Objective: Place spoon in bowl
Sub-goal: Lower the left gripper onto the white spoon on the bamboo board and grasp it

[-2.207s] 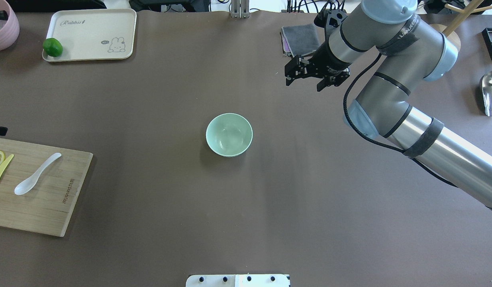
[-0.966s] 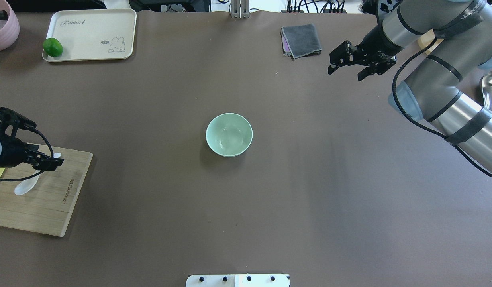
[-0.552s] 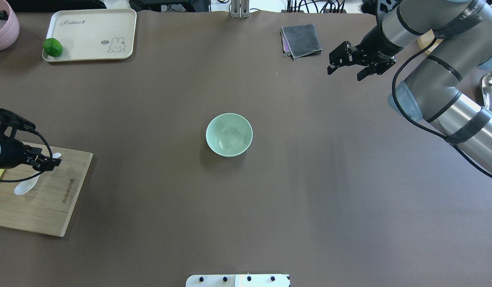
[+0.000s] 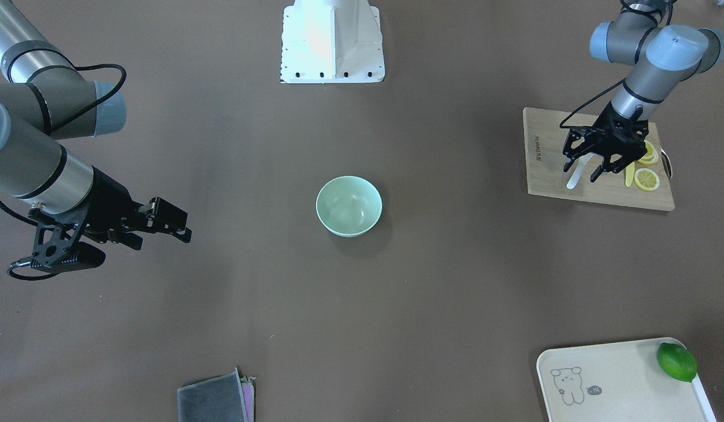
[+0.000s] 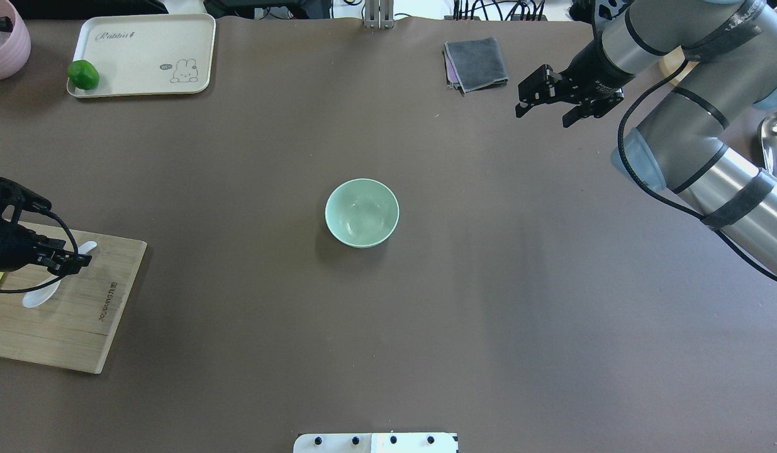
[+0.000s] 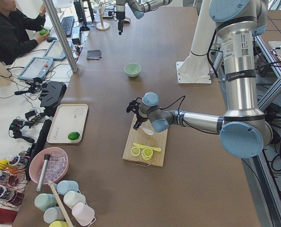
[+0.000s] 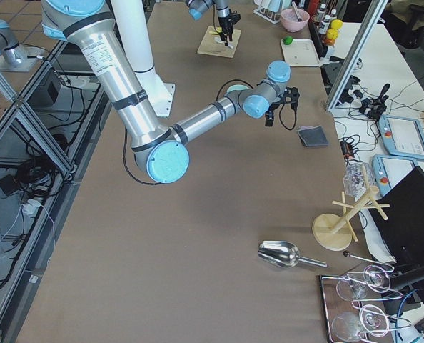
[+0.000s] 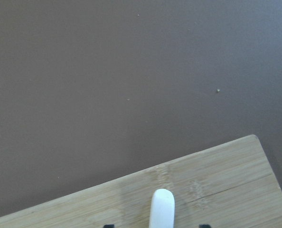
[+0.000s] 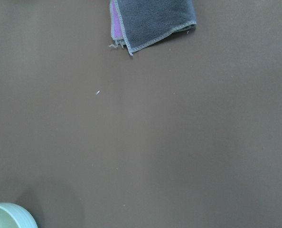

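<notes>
Your left gripper [image 4: 581, 172] hangs low over the wooden cutting board [image 4: 546, 176], jaws spread wide on either side of the white spoon [image 5: 39, 294]. In the wrist view, the handle lies between the fingers with a gap on each side. The spoon rests flat on the board, well apart from the mint-green bowl [image 5: 362, 212] at the table's centre. Your right gripper [image 5: 542, 117] hovers near a folded grey cloth [image 5: 476, 63], jaws apart and holding nothing.
</notes>
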You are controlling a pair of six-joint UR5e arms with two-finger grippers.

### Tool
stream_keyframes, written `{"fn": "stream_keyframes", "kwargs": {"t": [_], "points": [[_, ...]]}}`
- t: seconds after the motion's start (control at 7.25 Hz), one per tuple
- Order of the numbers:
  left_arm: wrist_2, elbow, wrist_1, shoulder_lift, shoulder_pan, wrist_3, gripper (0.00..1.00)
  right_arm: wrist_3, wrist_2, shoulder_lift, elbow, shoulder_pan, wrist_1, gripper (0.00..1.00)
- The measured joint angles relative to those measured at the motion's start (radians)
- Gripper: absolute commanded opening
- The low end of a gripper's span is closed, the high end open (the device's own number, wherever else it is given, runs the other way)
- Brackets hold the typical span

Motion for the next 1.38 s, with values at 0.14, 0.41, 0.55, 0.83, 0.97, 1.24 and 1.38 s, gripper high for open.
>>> {"fn": "stream_keyframes", "kwargs": {"t": [0.14, 0.41, 0.55, 0.83, 0.97, 1.24, 1.38], "points": [[0.0, 0.0, 0.0, 0.0, 0.004, 0.0, 0.48, 0.001, 0.0, -0.001, 0.0, 0.0, 0.0, 1.0], [0.0, 0.002, 0.001, 0.001, 0.008, 0.0, 0.36, 0.003, 0.0, -0.001, 0.002, 0.001, 0.0, 1.0], [0.001, 0.007, 0.001, 0.001, 0.008, 0.0, 0.21, 0.005, 0.002, -0.002, 0.004, 0.001, 0.0, 1.0], [0.001, 0.012, -0.001, 0.007, 0.009, -0.001, 0.0, 0.007, 0.002, 0.0, 0.004, 0.001, 0.0, 1.0], [0.0, -0.001, -0.001, 0.022, 0.006, -0.002, 0.0, 0.008, 0.004, 0.002, 0.004, 0.0, 0.0, 1.0], [-0.062, -0.072, 0.001, 0.07, -0.013, -0.004, 0.0, 0.009, 0.008, 0.004, 0.005, 0.0, 0.0, 1.0], [-0.098, -0.097, 0.005, 0.072, -0.032, -0.008, 0.0, 0.01, 0.01, 0.002, 0.01, 0.0, 0.0, 1.0]]}}
